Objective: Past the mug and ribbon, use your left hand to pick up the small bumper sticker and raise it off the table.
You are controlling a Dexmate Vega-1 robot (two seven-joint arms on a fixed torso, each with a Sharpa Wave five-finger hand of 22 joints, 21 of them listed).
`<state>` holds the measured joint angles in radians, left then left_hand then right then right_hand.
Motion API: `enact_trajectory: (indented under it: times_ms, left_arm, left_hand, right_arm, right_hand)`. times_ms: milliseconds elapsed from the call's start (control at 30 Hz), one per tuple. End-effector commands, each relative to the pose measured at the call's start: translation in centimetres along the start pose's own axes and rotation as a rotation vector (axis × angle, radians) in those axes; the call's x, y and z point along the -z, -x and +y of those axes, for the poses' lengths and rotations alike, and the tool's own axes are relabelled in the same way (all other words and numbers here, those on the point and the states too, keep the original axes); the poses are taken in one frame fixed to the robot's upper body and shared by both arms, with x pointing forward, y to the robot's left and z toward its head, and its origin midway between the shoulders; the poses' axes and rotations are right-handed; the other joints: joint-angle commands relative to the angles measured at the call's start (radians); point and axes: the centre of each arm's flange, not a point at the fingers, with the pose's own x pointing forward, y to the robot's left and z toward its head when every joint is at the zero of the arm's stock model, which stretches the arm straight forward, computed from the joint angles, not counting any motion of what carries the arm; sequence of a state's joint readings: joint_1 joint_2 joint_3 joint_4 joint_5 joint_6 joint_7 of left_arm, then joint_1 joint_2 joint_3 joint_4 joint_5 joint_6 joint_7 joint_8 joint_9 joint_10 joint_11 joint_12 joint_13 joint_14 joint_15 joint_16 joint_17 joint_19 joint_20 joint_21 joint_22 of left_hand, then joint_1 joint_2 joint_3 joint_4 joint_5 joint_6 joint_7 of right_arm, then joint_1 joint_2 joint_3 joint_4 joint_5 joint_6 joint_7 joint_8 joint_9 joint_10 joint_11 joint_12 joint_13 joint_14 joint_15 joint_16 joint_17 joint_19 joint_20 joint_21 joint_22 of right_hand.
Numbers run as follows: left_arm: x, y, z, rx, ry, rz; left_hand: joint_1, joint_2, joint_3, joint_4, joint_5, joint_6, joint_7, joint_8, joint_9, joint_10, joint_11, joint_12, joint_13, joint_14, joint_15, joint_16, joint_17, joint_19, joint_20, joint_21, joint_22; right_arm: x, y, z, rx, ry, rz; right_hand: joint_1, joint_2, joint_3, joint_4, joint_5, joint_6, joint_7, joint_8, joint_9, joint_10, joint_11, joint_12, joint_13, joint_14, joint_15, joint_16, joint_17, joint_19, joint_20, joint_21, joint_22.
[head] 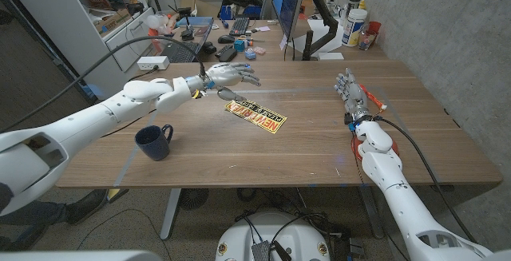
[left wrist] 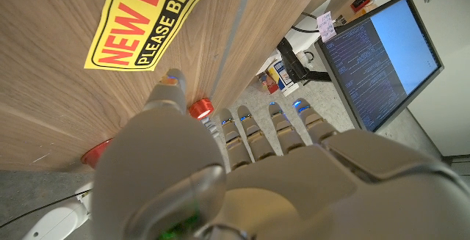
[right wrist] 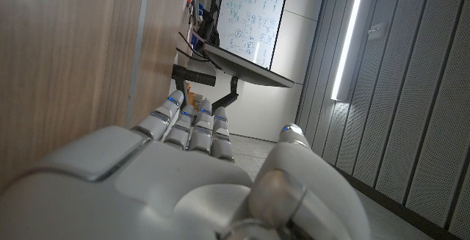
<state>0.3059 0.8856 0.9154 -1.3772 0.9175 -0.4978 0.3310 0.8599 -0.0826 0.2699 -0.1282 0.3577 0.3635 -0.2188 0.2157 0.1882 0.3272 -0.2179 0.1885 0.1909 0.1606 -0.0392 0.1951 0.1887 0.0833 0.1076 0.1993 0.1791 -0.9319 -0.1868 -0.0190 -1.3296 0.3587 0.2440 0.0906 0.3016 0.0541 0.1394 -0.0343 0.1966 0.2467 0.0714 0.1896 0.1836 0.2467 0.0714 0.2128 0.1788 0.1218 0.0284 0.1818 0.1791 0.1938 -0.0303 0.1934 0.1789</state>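
Sticker point(head: 255, 116) at table point(head: 319, 145) centre, slightly upper. Left hand point(head: 227, 75) above it in frame, over far part of table, just up-left of sticker. Mug point(head: 155, 141) left of centre, down-left of sticker, well apart. Right hand point(head: 352, 94) at right side of table. Monitor point(head: 288, 4) beyond far edge, top centre.

The head view looks down over the whole worktop point(head: 319, 145). Each wrist view looks close along its own hand, turned. Head and left wrist views share the sticker point(head: 255, 116) point(left wrist: 143, 20).
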Motion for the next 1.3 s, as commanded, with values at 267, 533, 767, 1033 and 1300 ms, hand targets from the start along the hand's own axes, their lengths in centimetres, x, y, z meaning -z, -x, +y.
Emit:
enact_trajectory:
  times_ms: [267, 533, 767, 1033, 1300]
  left_arm:
    - [-1.4, -0.8, -0.3, 0.019, -0.03, -0.054]
    - [-1.9, -0.7, -0.8, 0.04, -0.057, -0.078]
    - [-2.0, -0.7, -1.2, 0.052, -0.062, -0.085]
    - [-2.2, -0.7, -1.7, 0.072, -0.071, -0.1]
    - [-2.3, -0.8, -2.1, 0.082, -0.125, -0.126]
  left_hand:
    - [0.016, 0.001, -0.005, 0.001, 0.0, -0.012, -0.002, -0.003, 0.004, -0.009, 0.002, 0.0, 0.001, -0.007, -0.086, -0.004, 0.006, -0.008, 0.001, 0.001, 0.005]
    - [0.02, 0.0, -0.008, 0.001, -0.001, -0.018, -0.002, -0.006, 0.004, -0.016, 0.002, -0.002, 0.001, -0.008, -0.087, -0.002, 0.006, -0.009, -0.001, 0.001, 0.005]
    - [0.022, -0.001, -0.012, 0.002, -0.002, -0.024, -0.001, -0.008, 0.004, -0.023, 0.002, -0.003, 0.001, -0.011, -0.088, -0.003, 0.007, -0.011, -0.001, 0.001, 0.005]
    - [0.023, -0.004, -0.016, 0.003, -0.002, -0.029, -0.001, -0.009, 0.004, -0.029, 0.002, -0.004, 0.001, -0.015, -0.086, -0.003, 0.007, -0.012, 0.001, 0.001, 0.005]
    - [0.026, -0.005, -0.019, 0.003, -0.003, -0.033, -0.001, -0.01, 0.005, -0.034, 0.002, -0.004, 0.001, -0.014, -0.09, -0.001, 0.007, -0.011, -0.001, 0.002, 0.005]
  right_arm:
    - [-0.4, -0.3, -0.2, 0.002, -0.014, -0.022]
    - [-0.7, -0.6, -0.2, -0.002, -0.011, -0.03]
    - [-0.7, -0.9, 0.0, -0.01, -0.012, -0.031]
    - [-0.8, -1.0, 0.0, -0.009, -0.012, -0.033]
    - [-0.8, -0.9, -0.2, -0.004, -0.012, -0.033]
  right_hand:
    - [-0.011, -0.001, -0.006, 0.005, 0.01, 0.005, 0.0, 0.006, 0.004, 0.005, 0.003, 0.002, 0.006, 0.005, 0.002, 0.005, 0.003, 0.003, 0.004, 0.006, 0.004]
    - [-0.013, -0.001, -0.007, 0.005, 0.011, 0.006, 0.0, 0.006, 0.005, 0.006, 0.001, 0.002, 0.006, 0.006, 0.002, 0.005, 0.003, 0.002, 0.004, 0.006, 0.004]
    - [-0.014, -0.001, -0.008, 0.005, 0.012, 0.006, 0.001, 0.006, 0.005, 0.005, 0.002, 0.001, 0.006, 0.007, 0.002, 0.005, 0.003, 0.003, 0.004, 0.006, 0.004]
    - [-0.014, -0.001, -0.009, 0.005, 0.013, 0.007, 0.0, 0.006, 0.005, 0.005, 0.002, 0.001, 0.006, 0.007, 0.002, 0.005, 0.003, 0.002, 0.004, 0.006, 0.004]
    - [-0.015, -0.001, -0.01, 0.004, 0.014, 0.007, 0.001, 0.006, 0.005, 0.006, 0.003, 0.001, 0.006, 0.006, 0.001, 0.004, 0.003, 0.003, 0.004, 0.006, 0.004]
